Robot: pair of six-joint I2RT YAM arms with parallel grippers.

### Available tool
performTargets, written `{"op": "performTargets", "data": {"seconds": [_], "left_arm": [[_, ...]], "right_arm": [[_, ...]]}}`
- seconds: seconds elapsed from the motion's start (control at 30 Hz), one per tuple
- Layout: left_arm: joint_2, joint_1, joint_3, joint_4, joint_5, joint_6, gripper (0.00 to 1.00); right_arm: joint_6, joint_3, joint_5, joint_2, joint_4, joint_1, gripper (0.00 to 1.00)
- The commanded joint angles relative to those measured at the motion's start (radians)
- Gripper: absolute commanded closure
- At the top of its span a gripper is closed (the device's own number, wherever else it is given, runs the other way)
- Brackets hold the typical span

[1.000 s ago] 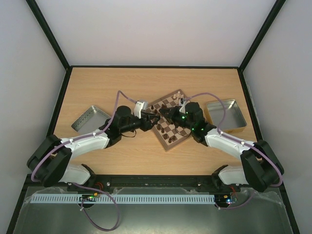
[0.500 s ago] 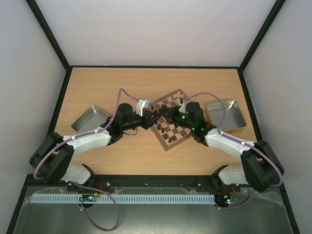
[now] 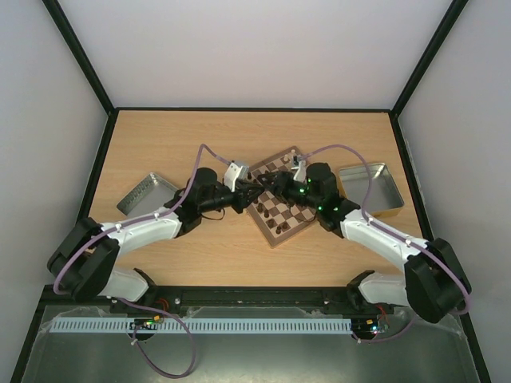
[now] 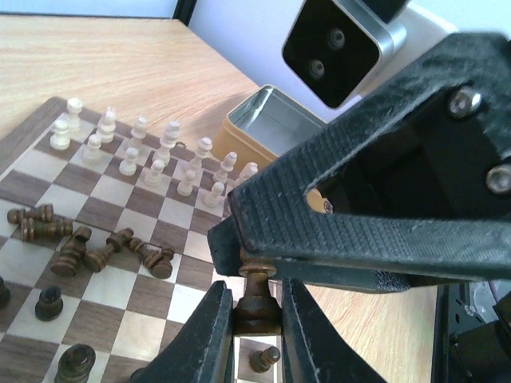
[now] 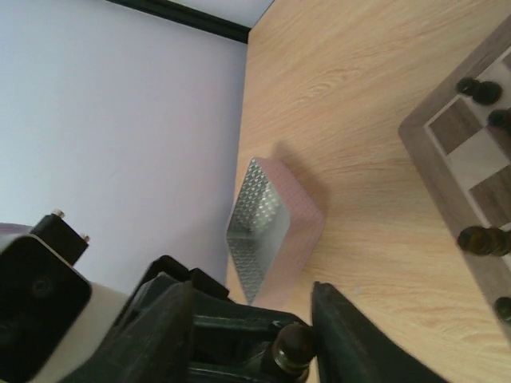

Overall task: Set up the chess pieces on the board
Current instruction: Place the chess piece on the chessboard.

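Jaws of the left gripper (image 4: 255, 302) were pinched on the base of a dark brown piece (image 4: 257, 294), which stood upright between them. We saw the right gripper (image 5: 249, 302) reaching in from the opposite side. Its jaws were spread apart, with the rounded top of that same piece showing in the gap between them. We could not tell whether either right finger touched it.

From above, both grippers met over the left side of the board (image 3: 281, 217), which sat turned at an angle near the middle of the desk (image 3: 200, 136). Cream-white pieces (image 4: 144, 155) stood upright in two rows along the board's far side. Several dark pieces (image 4: 88, 249) lay toppled on the middle squares, and a few others stood nearer the left wrist camera. We noted a gold-rimmed tin (image 4: 271, 124) beyond the board on the right, and a grey tin (image 3: 148, 194) well apart on the left.
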Motion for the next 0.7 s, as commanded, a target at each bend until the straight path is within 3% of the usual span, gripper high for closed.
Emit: {"op": "performTargets", "data": {"seconds": [0.0, 0.13, 0.23, 0.4, 0.67], "left_arm": [[-0.044, -0.003, 0.033, -0.012, 0.059, 0.111, 0.98], [-0.06, -0.002, 0.052, -0.047, 0.124, 0.142, 0.98], [-0.063, -0.002, 0.095, -0.096, 0.223, 0.159, 0.98], [-0.058, -0.002, 0.134, -0.089, 0.297, 0.161, 0.98], [-0.061, 0.0, 0.128, -0.066, 0.328, 0.15, 0.98]], "right_arm": [[-0.106, 0.051, -0.071, -0.066, -0.055, -0.022, 0.56], [-0.176, 0.045, -0.217, -0.098, -0.04, -0.063, 0.44], [-0.257, 0.042, -0.399, -0.106, -0.028, -0.086, 0.43], [-0.358, 0.036, -0.446, -0.173, -0.096, -0.094, 0.43], [-0.34, 0.005, -0.392, -0.281, -0.14, -0.097, 0.6]]}}
